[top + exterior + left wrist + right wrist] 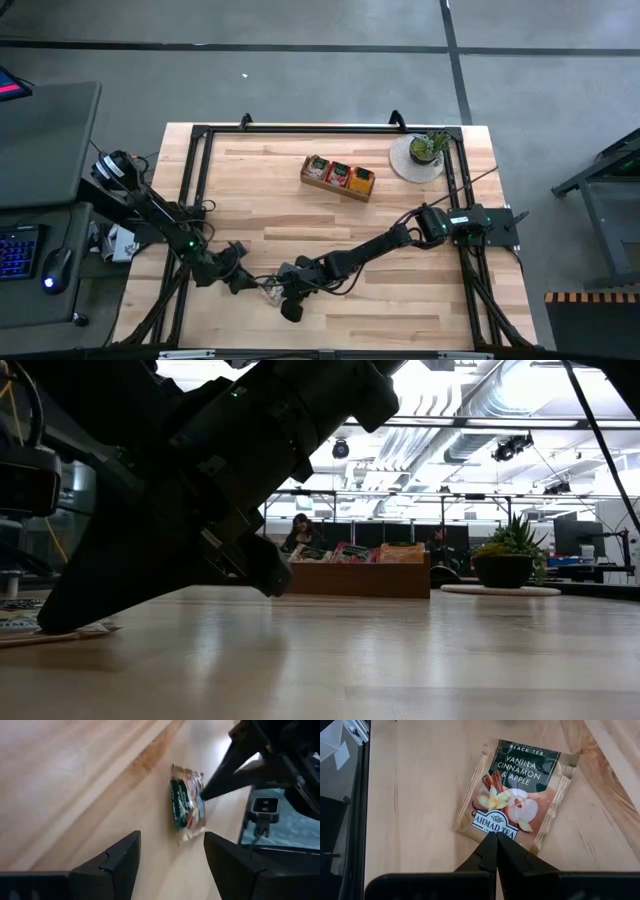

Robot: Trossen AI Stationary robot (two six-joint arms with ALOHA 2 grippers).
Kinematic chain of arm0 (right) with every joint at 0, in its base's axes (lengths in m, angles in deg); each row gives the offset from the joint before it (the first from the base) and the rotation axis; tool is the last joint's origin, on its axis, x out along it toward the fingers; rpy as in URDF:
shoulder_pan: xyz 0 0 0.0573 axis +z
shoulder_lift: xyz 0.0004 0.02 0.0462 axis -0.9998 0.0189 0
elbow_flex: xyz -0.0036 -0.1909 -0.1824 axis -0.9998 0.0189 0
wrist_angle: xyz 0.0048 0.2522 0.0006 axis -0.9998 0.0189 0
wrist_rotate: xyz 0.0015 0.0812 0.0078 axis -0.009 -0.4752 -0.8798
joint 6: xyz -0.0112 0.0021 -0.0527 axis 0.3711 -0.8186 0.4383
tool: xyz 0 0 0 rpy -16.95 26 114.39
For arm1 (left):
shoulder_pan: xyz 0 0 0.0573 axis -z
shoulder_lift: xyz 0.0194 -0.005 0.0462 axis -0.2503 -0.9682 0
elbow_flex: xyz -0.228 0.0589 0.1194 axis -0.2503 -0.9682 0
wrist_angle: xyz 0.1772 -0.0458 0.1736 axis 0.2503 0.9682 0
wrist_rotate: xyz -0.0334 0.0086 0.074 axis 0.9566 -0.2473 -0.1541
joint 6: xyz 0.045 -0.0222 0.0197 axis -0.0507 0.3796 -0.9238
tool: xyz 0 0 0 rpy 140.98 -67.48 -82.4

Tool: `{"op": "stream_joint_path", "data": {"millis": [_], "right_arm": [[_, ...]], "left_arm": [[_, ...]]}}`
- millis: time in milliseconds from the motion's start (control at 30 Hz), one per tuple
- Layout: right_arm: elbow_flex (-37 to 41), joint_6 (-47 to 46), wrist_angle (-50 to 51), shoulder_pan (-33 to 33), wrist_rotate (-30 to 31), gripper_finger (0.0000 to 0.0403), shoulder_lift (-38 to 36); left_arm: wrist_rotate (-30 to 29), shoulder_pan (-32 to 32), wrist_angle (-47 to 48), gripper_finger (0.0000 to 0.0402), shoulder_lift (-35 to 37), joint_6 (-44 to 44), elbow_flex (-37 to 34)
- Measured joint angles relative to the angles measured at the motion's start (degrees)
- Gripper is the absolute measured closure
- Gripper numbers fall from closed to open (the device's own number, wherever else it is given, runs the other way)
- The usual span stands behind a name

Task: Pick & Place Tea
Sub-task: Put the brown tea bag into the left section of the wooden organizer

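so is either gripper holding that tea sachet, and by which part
Neither clearly. The right gripper, shut, has its tips at the edge of the tea sachet, which lies flat on the table. The left gripper is open and empty.

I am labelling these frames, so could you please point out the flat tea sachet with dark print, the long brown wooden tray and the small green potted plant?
Flat tea sachet with dark print (517, 795), right wrist view, middle of its printed face.
Long brown wooden tray (338, 178), high view, its middle compartment.
Small green potted plant (428, 148), high view, its leaves.

both grippers (240, 277) (282, 291) meet over a sachet (270, 291) near the table's (400, 300) front edge; tray (338, 177) and plant (428, 147) behind.
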Motion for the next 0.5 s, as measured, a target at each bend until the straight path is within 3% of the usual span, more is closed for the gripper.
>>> {"op": "stream_joint_path", "data": {"millis": [300,500], "right_arm": [[0.02,0.79,-0.41,-0.96,-1.95,0.0403,0.02],[0.04,1.03,-0.93,-1.2,-1.69,0.0403,0.02]], "left_arm": [[10.69,-3.62,-3.28,0.0186,-0.15,2.46,-0.93],[13.38,-8.03,-2.77,0.0186,-0.2,1.5,-0.93]]}}
